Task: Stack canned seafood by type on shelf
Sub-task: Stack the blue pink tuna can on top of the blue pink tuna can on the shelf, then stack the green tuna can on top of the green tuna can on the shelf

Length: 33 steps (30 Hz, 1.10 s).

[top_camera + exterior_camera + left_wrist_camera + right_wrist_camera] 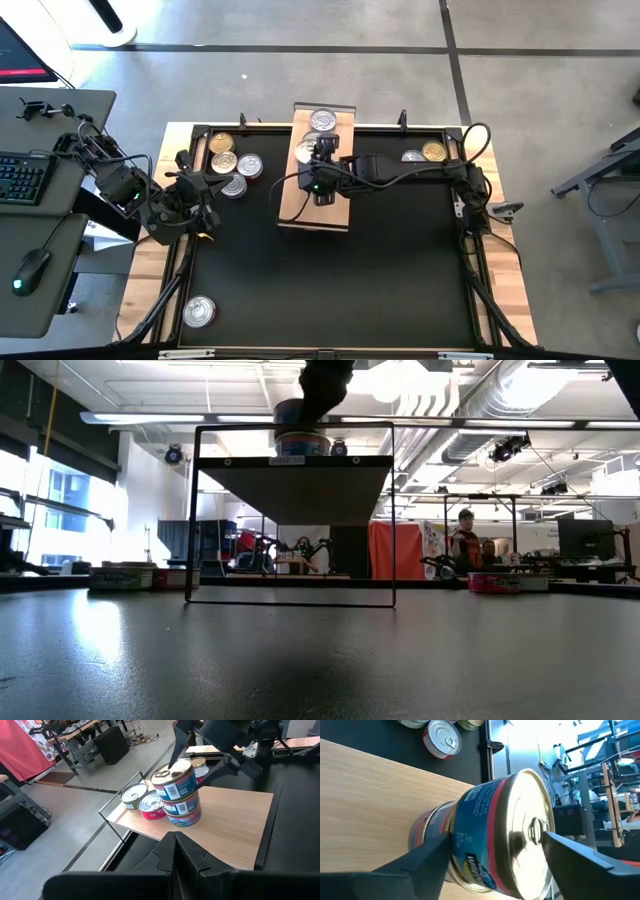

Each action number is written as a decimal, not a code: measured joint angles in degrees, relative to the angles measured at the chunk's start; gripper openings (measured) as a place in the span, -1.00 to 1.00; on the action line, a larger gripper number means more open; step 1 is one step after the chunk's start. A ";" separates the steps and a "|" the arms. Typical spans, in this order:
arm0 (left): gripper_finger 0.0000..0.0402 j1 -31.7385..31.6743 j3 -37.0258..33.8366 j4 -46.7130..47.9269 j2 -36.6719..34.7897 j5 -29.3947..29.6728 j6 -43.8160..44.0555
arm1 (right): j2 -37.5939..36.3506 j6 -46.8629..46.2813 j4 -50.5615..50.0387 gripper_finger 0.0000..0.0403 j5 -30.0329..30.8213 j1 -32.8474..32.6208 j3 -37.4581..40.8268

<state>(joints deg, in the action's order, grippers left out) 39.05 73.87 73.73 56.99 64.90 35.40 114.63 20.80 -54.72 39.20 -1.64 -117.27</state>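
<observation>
A stack of three blue-labelled cans stands on the light-wood shelf, near its far end. My right gripper is open around the top can, with one finger by its side wall and the other by its lid rim. Two more cans sit on the shelf beside the stack. My left gripper hangs shut and empty at the table's left, pointing toward the shelf. My right gripper comes at the top can slanting down from the table's right side, one finger on each side of it. Whether either finger touches the can's wall, I cannot tell. The can sits on the stack.
Several loose cans lie on the black mat at the far left, close to my left gripper. Two cans lie at the far right and one at the near left. The shelf stands raised on a black wire frame.
</observation>
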 joint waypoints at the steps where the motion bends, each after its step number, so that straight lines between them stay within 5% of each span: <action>1: -1.00 0.00 0.02 0.00 0.00 0.00 -0.02 | 0.00 0.00 -0.02 0.54 0.15 -0.01 0.00; 16: -1.00 0.00 0.00 1.13 0.02 0.72 -0.02 | 0.11 -1.09 -5.00 0.61 -0.64 0.31 -4.98; 28: -1.00 0.00 0.00 2.03 0.02 1.67 -0.02 | 0.17 -6.62 -7.68 0.61 -6.65 -0.52 -7.76; 33: -1.00 0.00 0.00 1.94 0.00 -3.55 -0.02 | 0.02 -14.75 -7.87 0.61 -14.71 -0.94 -13.07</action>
<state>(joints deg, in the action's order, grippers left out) 39.05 73.87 75.68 56.99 61.35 35.38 114.65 6.05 -62.59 24.49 -2.58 -130.34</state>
